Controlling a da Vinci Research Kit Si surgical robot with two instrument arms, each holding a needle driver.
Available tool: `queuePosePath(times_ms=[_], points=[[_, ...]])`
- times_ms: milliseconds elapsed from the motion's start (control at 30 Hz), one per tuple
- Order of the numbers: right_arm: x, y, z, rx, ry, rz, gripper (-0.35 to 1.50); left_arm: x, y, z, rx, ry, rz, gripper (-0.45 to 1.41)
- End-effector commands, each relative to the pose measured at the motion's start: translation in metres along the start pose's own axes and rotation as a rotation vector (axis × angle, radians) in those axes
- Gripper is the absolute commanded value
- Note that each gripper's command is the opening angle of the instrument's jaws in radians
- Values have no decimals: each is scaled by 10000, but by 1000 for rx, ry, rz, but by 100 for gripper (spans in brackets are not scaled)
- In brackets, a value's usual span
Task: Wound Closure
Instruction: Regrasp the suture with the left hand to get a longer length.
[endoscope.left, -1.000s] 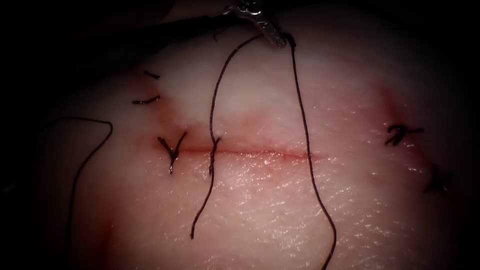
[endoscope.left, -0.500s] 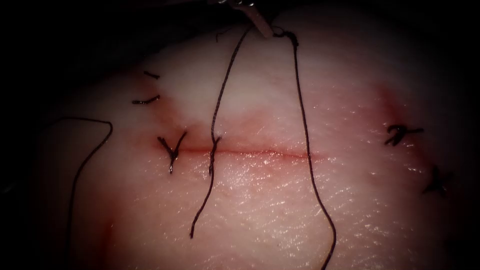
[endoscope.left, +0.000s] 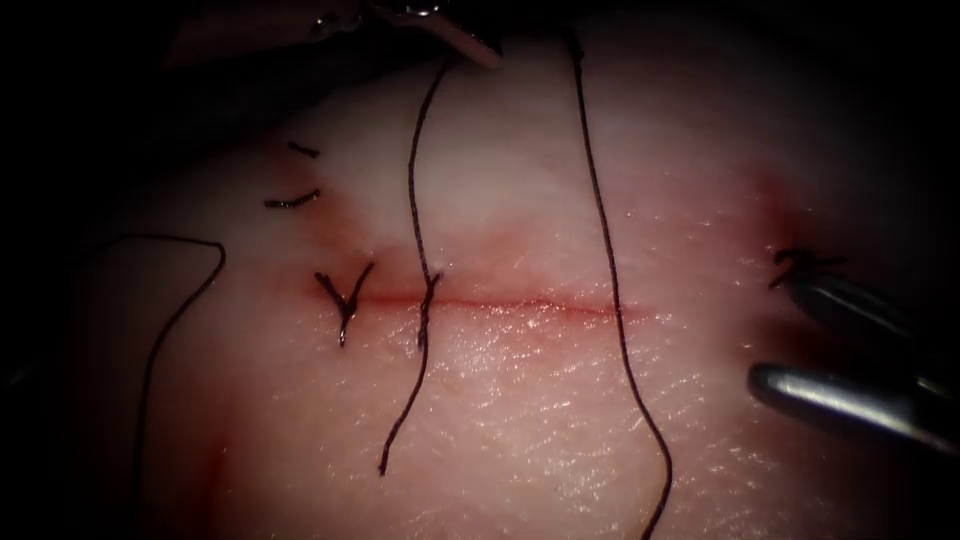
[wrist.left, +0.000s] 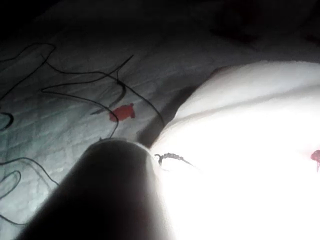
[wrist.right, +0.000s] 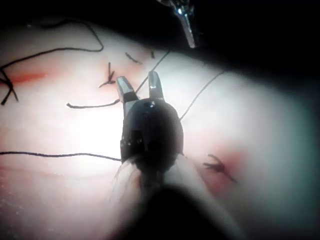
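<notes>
The cut (endoscope.left: 520, 304) runs across the tissue (endoscope.left: 520, 420). A knotted stitch (endoscope.left: 345, 292) closes its left end. A second stitch (endoscope.left: 427, 290) crosses it just to the right, its free tail (endoscope.left: 400, 420) lying toward the front. From that stitch the thread (endoscope.left: 415, 180) rises to my left tool (endoscope.left: 478, 50), which is shut on it at the far edge. Another strand (endoscope.left: 610, 270) crosses the cut further right. My right tool (endoscope.left: 778, 333) hovers right of the cut, open and holding nothing; the right wrist view shows its spread jaws (wrist.right: 137, 80).
Short cut ends of thread (endoscope.left: 293, 203) lie far left of the cut. An older stitch (endoscope.left: 800, 265) sits at the right, close behind the right tool. A loose thread (endoscope.left: 180, 300) curves along the left side. Thread loops (wrist.left: 85, 100) and a red spot (wrist.left: 122, 112) lie on the cloth.
The left tool has moved up and to the left with the thread, spreading and straightening the two strands. The right tool has come in from the right with its jaws open.
</notes>
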Motion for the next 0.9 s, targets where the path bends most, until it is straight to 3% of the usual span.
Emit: queuePosePath(times_ms=[33,167,267,500,900], points=[[14,-4,39,27,24,30,57,6,-5,-8,4,42,6,-45],[9,-10,81,77,59,68,61,-6,5,-33,10,145,10,-45],[-4,-17,112,92,39,82,59,-14,17,-55,16,213,7,-45],[-25,-19,142,19,-16,72,73,-23,42,-74,26,267,3,-45],[-44,-3,191,-88,-108,71,67,-21,73,-75,10,299,9,-45]])
